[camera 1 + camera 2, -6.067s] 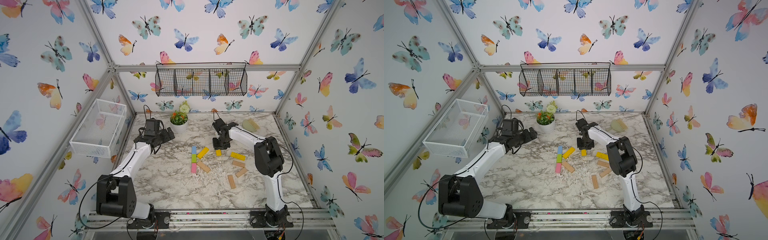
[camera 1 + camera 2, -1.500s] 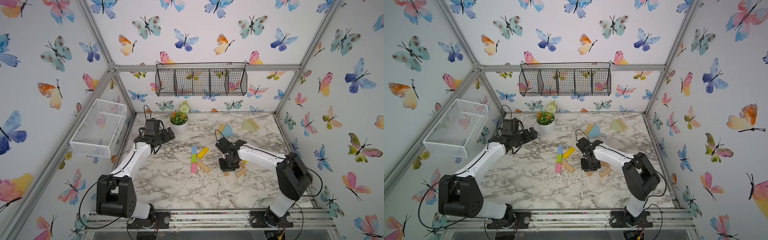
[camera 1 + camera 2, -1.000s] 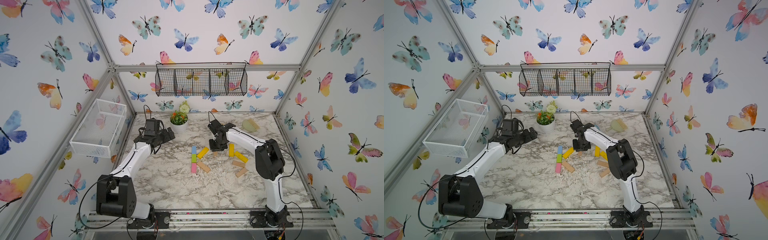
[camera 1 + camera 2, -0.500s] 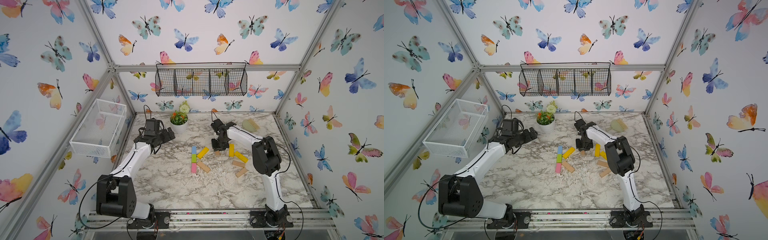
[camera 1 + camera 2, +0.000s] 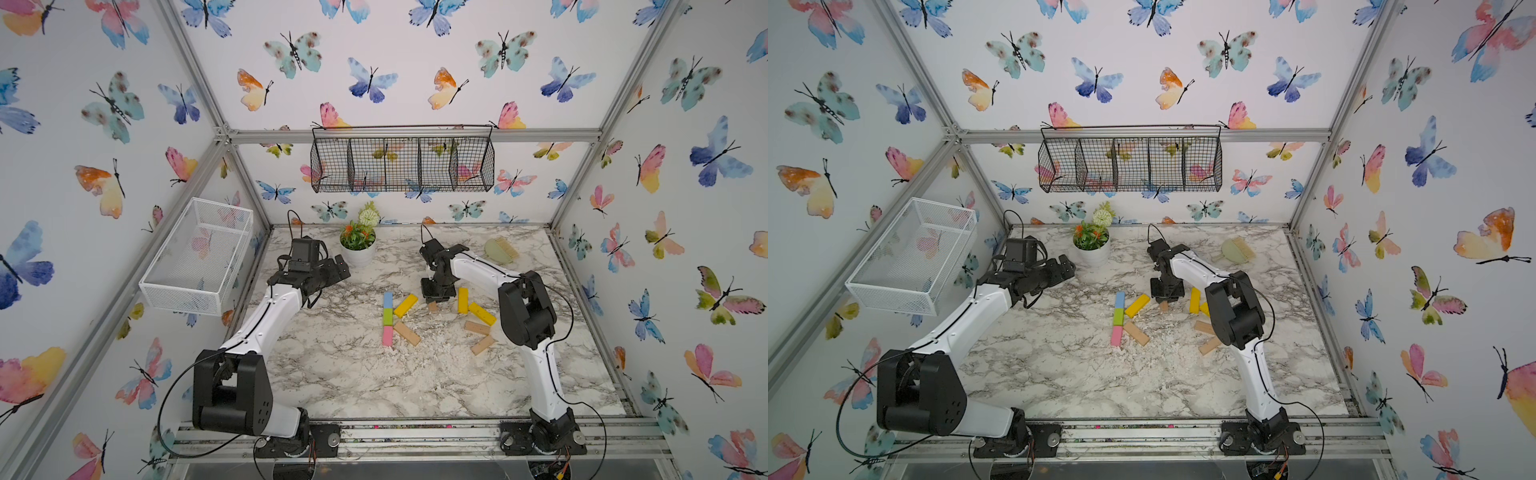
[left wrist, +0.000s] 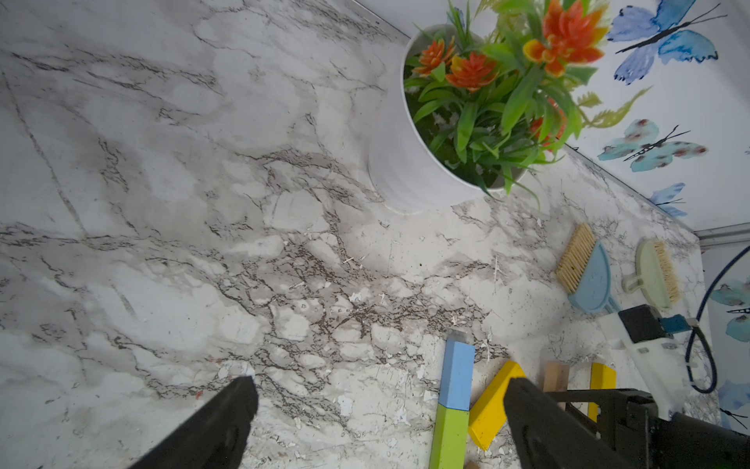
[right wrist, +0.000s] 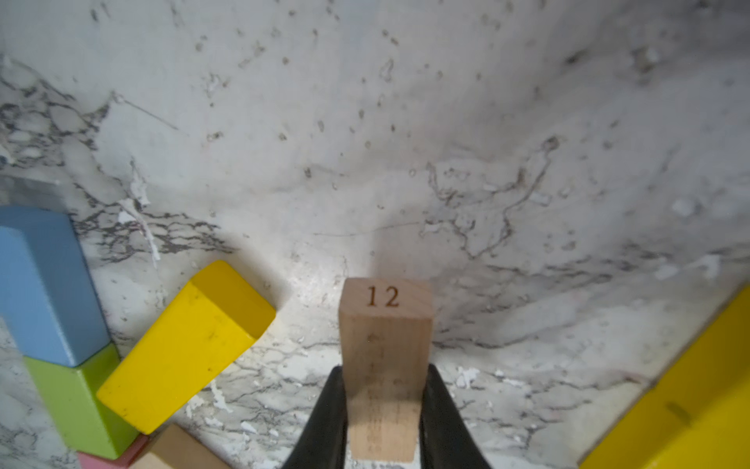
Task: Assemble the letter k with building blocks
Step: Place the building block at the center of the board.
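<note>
across the table (image 5: pixel 332 374) are three yellow blocks (image 5: pixel 405 304), four tan blocks (image 5: pixel 407 333).

Walls (image 5: pixel 395 62): butterfly wallpaper on every side you see.
Frame (image 5: pixel 415 136): grey metal bars along your wall joints.
Table (image 5: pixel 353 382): white marble top, pale crumbs (image 5: pixel 419 353) mid-table.
Black basket (image 5: pixel 402 166): wire, hung on your back wall.
White basket (image 5: pixel 199 253): wire, on your left wall.
Plant (image 5: pixel 358 243): potted, at the back of your table.
Light: even, soft shadows.

We see blue bar (image 5: pixel 387 300), green bar (image 5: pixel 387 316) and pink bar (image 5: pixel 387 336) lying end to end; yellow bar (image 5: pixel 405 305) slants off at 2 o'clock, tan bar (image 5: pixel 407 333) at 4, numbered bar (image 7: pixel 383 365) clamped at 3.
</note>
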